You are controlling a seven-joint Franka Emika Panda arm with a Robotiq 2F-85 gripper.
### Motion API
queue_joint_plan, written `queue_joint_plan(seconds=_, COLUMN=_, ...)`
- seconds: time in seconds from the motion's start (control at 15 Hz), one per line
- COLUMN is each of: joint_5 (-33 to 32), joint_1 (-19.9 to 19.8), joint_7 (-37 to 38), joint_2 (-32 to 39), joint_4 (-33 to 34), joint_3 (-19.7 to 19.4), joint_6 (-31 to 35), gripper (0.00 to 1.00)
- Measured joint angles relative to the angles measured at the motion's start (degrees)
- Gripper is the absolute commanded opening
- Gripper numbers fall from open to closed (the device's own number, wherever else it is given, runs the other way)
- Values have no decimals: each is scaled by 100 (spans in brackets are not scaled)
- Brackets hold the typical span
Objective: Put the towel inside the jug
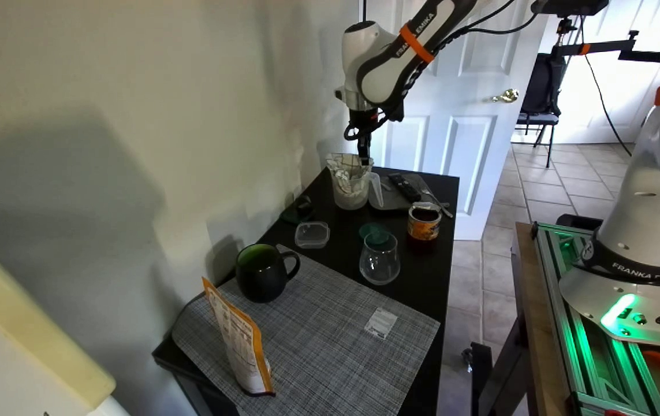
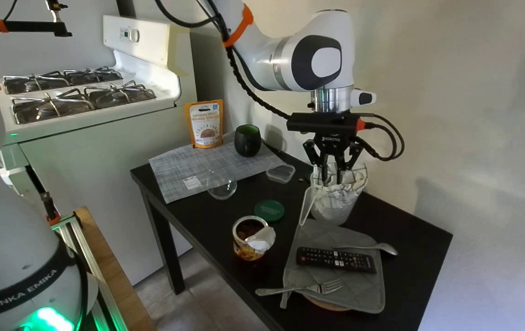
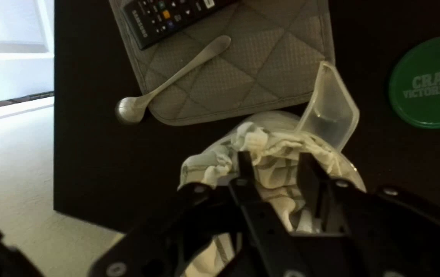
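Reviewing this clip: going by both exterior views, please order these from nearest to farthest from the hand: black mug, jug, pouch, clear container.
1. Jug: just below the hand, towel bunched in its top.
2. Clear container: on the table, between jug and mug.
3. Black mug: on the gray placemat.
4. Pouch: standing on the placemat, beyond the mug.

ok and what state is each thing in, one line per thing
Jug: upright
Towel: bunched inside the jug
End effector: partly open, jaws parted
Can: open, silvery flap peeled back
Green lid: flat, print side up
Glass: seemingly upright
Mug: upright
Pouch: standing
Remote: buttons up
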Motion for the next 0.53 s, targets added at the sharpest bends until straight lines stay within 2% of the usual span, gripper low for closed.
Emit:
queue_joint_plan(seconds=0.27, joint_5=-936, joint_1=46, joint_7=132, joint_2=-847, joint_4=-973, joint_3=-102, joint_6=704, gripper=98)
queue_joint_plan(seconds=0.33, joint_5=-1251, joint_1=60, joint_7=144, joint_2=-1012, joint_4=-1172, joint_3=-109, joint_6=832, gripper=100)
queue_joint_plan(seconds=0.4, joint_5=-1596, joint_1=69, joint_7=175, joint_2=-1155, joint_4=-1345, joint_3=-115, joint_6=936, gripper=89)
queue_joint_plan(seconds=0.53, joint_5=-1640, joint_1=69, joint_7=203, joint_2=-1229, joint_4=-1408, joint_3=-114, joint_6=949, gripper=100)
